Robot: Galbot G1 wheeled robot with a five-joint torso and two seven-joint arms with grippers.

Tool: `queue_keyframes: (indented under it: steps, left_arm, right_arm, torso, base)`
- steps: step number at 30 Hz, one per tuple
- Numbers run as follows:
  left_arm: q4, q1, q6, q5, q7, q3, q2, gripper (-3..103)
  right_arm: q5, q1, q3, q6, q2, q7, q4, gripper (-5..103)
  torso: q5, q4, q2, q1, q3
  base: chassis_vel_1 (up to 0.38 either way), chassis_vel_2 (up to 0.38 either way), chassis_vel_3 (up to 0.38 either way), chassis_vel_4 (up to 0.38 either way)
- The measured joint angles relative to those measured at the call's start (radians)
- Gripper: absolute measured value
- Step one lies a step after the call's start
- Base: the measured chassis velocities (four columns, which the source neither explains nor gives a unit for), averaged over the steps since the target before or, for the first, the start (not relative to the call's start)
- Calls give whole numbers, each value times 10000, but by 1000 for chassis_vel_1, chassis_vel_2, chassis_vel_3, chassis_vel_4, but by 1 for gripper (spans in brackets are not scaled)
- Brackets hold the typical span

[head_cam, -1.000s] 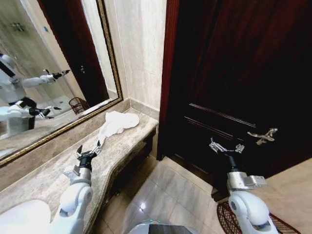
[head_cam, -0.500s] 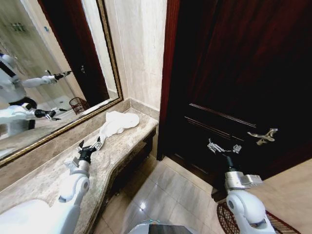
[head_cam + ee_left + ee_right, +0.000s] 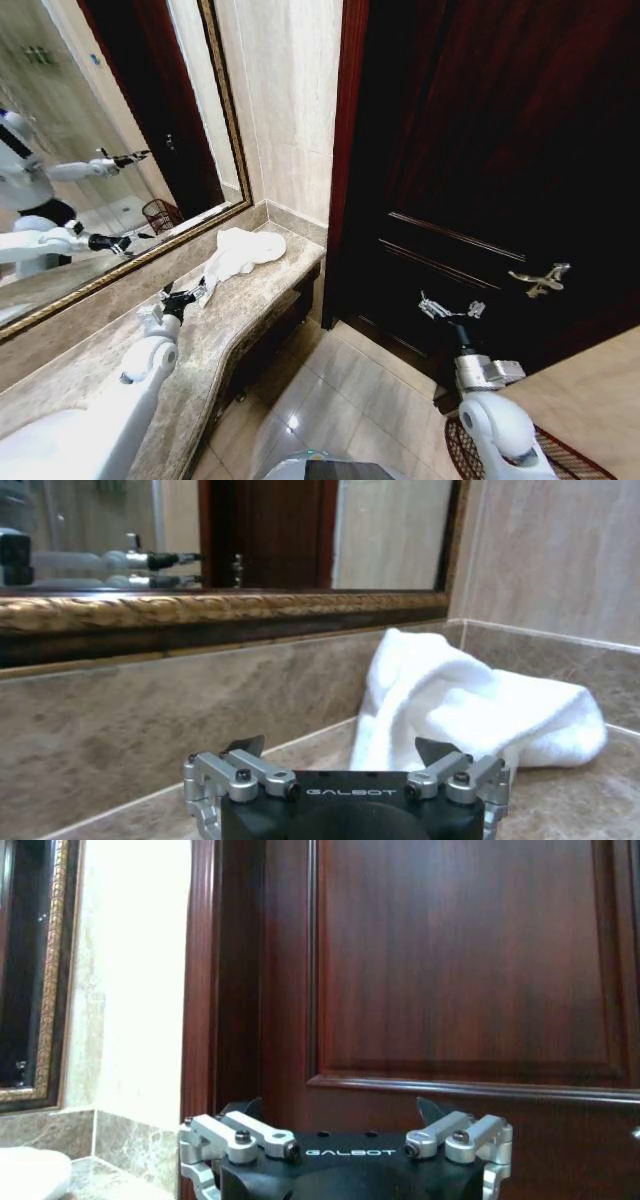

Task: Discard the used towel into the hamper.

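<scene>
The used towel [image 3: 240, 254] is a white crumpled heap lying on the marble counter [image 3: 215, 345] below the mirror, near the wall corner. My left gripper [image 3: 185, 296] is low over the counter just short of the towel's near end, open and holding nothing. In the left wrist view the towel [image 3: 470, 705] lies just beyond the open left gripper [image 3: 340, 746]. My right gripper [image 3: 445, 308] hangs open in front of the dark door, empty; the right gripper [image 3: 340, 1106] faces the door panel. The hamper [image 3: 455, 445] stands on the floor at lower right, partly hidden by my right arm.
A dark wooden door [image 3: 500, 150] with a metal handle [image 3: 538, 278] fills the right side. A gold-framed mirror [image 3: 100, 150] runs above the counter and reflects my arms and a basket. Tiled floor [image 3: 340, 390] lies between counter and door.
My left arm has reached forward along the counter, bringing its gripper closer to the towel. My right gripper has drifted slightly left and down.
</scene>
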Motion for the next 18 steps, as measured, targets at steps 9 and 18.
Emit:
queue_keyframes:
  steps: [9,18]
  left_arm:
    - [880,-1040,-87,-483,447,969,518,98]
    - [1799,-2523,-102,-670,626,2096,817,99]
  right_arm:
    - [-223,257,-310,31,144,5,-284,100]
    - [-285,304,-252,87,-64,-29,-441,100]
  torso:
    - [2,1,1,0,0]
    - [4,0,1,0,1]
  base:
    - [0,0,0,0]
    - [0,0,0,0]
